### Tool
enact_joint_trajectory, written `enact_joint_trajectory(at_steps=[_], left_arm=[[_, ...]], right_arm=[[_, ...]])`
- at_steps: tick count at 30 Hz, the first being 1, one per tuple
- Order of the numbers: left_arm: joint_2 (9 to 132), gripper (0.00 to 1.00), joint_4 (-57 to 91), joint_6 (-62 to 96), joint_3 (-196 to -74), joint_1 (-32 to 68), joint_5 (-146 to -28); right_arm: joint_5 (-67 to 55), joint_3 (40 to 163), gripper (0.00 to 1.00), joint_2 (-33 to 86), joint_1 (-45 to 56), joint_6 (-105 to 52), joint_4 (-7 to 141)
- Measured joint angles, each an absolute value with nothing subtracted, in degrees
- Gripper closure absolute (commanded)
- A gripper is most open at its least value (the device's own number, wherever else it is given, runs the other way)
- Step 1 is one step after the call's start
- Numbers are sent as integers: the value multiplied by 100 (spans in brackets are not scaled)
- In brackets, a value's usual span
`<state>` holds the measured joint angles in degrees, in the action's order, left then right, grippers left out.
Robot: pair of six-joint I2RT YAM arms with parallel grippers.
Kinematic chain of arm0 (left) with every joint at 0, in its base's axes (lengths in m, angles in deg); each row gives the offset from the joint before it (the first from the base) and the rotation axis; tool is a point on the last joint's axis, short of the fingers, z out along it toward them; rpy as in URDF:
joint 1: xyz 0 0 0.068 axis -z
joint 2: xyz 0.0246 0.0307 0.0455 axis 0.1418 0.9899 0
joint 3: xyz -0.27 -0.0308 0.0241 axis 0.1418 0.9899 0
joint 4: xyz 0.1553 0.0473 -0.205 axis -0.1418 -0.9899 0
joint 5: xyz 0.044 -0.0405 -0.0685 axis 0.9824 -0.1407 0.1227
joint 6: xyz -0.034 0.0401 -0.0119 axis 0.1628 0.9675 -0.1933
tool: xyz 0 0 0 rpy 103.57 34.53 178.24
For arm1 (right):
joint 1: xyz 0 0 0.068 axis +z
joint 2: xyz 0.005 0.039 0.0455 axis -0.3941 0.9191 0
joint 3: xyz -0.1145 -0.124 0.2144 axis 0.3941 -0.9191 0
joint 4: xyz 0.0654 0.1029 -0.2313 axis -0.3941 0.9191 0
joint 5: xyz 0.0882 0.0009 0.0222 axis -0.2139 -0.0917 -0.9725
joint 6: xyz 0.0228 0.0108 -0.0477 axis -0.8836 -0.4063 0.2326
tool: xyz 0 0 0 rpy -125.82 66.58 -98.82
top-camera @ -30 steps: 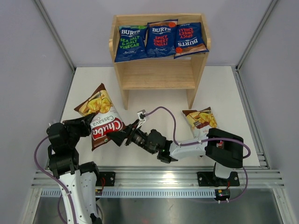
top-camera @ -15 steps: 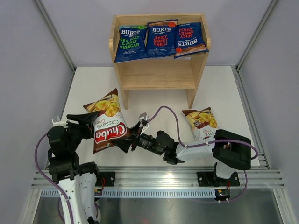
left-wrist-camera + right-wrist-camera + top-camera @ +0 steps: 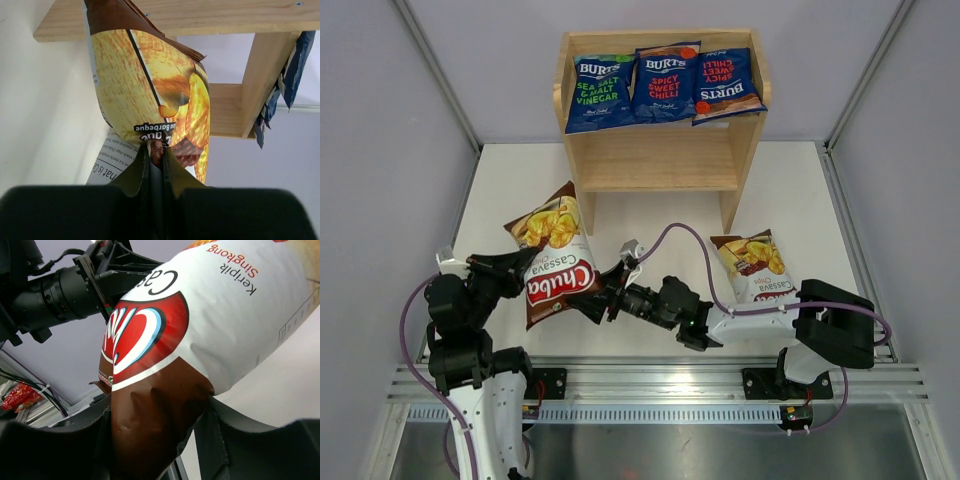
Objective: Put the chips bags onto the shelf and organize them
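Observation:
Three dark blue Burts bags point(image 3: 663, 84) lie in a row on the top tier of the wooden shelf point(image 3: 660, 160). A brown-and-white Chuba bag point(image 3: 556, 262) is held off the table between both grippers. My left gripper point(image 3: 523, 264) is shut on its left edge; the pinched seam shows in the left wrist view point(image 3: 157, 150). My right gripper point(image 3: 588, 301) is shut on its brown bottom end point(image 3: 150, 425). A second Chuba bag point(image 3: 753, 264) lies flat on the table at the right.
The shelf's lower tier point(image 3: 660, 170) holds nothing. The shelf's side panels point(image 3: 745, 165) stand close behind the held bag. The white table point(image 3: 510, 185) is walled by grey panels left, right and back.
Both grippers have carried the Chuba bag a little to the right. The right arm has moved a little right and back. The bags on the shelf and the second Chuba bag have not moved.

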<state>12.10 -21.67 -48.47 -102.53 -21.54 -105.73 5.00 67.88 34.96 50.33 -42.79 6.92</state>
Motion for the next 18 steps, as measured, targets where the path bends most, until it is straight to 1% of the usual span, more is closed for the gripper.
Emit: enact_joint_trajectory(at_steps=[1, 6, 7, 8, 9, 10, 11, 12, 14, 15, 16, 18], left_arm=[[1199, 100, -2086, -4840, -10237, -2152, -10592], [1177, 100, -2040, -4794, -10228, -2137, -10597], [1173, 100, -2077, -4774, -10244, -2137, -10579], [1173, 100, -2141, -4746, -10281, -2137, -10555], [1170, 100, -2200, -4720, -10329, -2134, -10529], [1168, 100, -2270, -4696, -10388, -2132, -10496], [1166, 100, -2320, -4674, -10454, -2132, -10466], [1162, 100, -2366, -4667, -10515, -2132, -10444], [1162, 100, -2462, -4670, -10648, -2132, -10407], [1162, 100, -2515, -4670, -10731, -2132, -10385], [1164, 100, -2552, -4670, -10823, -2132, -10350], [1175, 100, -2628, -4670, -11044, -2132, -10291]], right_arm=[[504, 6781, 100, 3472, 5016, -4259, 740], [498, 6768, 99, 3393, 5007, -4240, 948], [493, 6768, 83, 3378, 5007, -4255, 979], [491, 6763, 80, 3367, 5007, -4286, 992], [491, 6763, 79, 3360, 5007, -4364, 1014], [491, 6763, 69, 3350, 5007, -4484, 1036], [480, 6763, 63, 3336, 5007, -4574, 1060], [474, 6766, 60, 3317, 5007, -4705, 1075], [458, 6790, 39, 3273, 5007, -4941, 1136], [454, 6807, 34, 3240, 5007, -5099, 1175], [443, 6827, 32, 3192, 5005, -5256, 1228], [428, 6871, 22, 3074, 4985, -5573, 1328]])
